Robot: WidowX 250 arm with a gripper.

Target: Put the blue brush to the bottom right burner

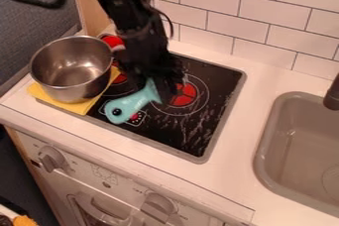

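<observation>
Near the middle of the frame, your black gripper (163, 82) hangs down over the dark stove top (218, 79), at the end of the arm that comes in from the upper left. I cannot tell if it is spread, pressed together or pinching something. The blue brush (132, 104) is just left of the middle, over the stove. Its round end, with a black spot, points down and to the left, and its other end goes up and to the right, to the gripper, where part of it is hidden. Just right of the brush you have a red burner (183, 95) with a thin white ring around it. At the left, a big shiny pot (71, 69) sits on a yellow cloth (61, 103) that pokes out under it. On the right side you have a gray sink (298, 141), with the dark end of a tap (332, 94) by its top edge. White tiles (261, 14) go up the wall at the top. Low in the frame, on the front of the stove, you can see one knob (51, 159) at the left and another knob (159, 204) near the bottom middle.
</observation>
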